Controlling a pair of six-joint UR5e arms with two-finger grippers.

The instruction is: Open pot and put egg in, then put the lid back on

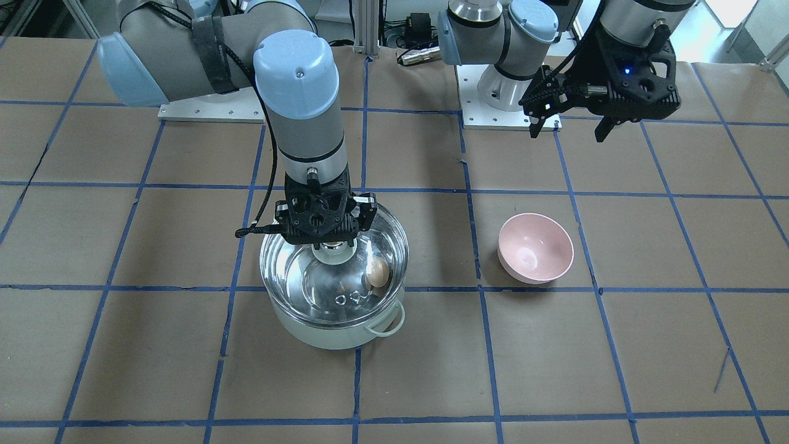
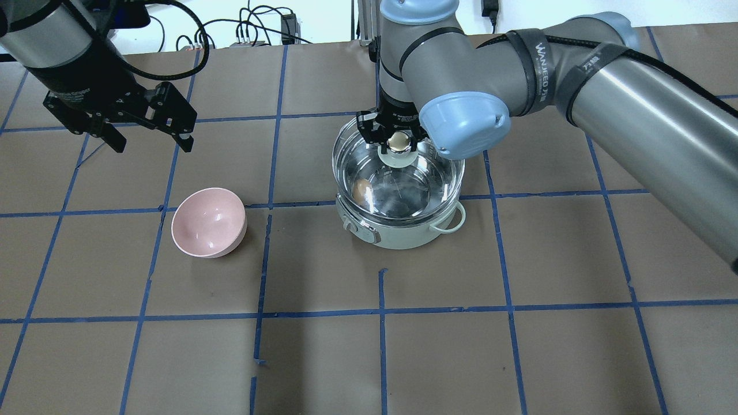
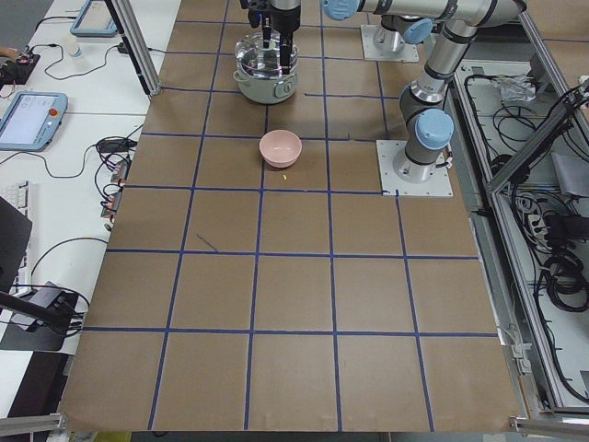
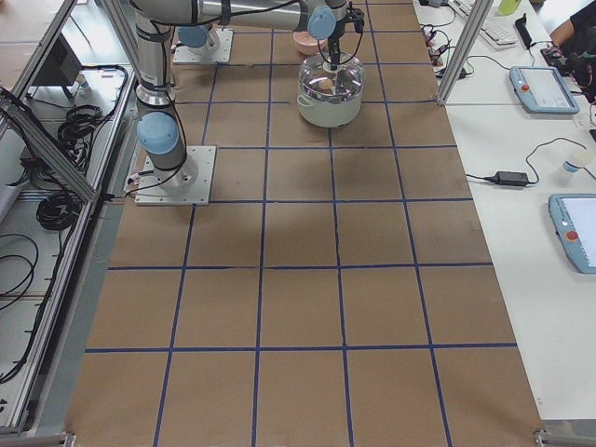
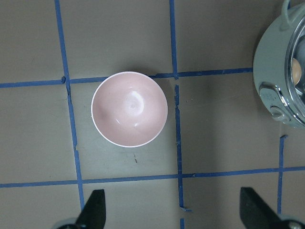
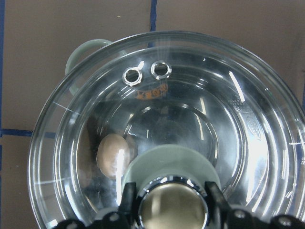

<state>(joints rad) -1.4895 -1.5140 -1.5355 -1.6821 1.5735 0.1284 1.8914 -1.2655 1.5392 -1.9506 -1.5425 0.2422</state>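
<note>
Closest thing to the right wrist cam is the gold-topped knob [image 6: 171,206], and the right gripper [image 6: 170,202] is clamping it, one finger on each side, jaws closed snug on the metal. Makes sense: the knob is the only real handle on the lid [image 6: 228,109], and pinching it dead centre is keeping the glass hanging level instead of tipping.

Looking through the glass, the egg [image 6: 113,155] is lying on the steel floor of the pot [image 1: 320,330], below the jaws and off to one side. So the "egg in" part is looking done, and I'd say the lid is going back on now.

The pot is sitting directly under the jaws, with the lid lined up roughly over its rim. Honestly can't tell from these angles if the steel rim is touching the pot yet or hovering just above it; in the front view it's looking slightly raised. I wouldn't let go until it's seated, or the glass is going to drop and clatter.

Further out, the left gripper [image 5: 174,205] is hanging with its jaws spread wide and nothing in them, well apart from the pot. The pink bowl [image 5: 129,109] is sitting on the table [image 2: 461,346] below and ahead of those jaws. Parked out of the way, I'm guessing.
</note>
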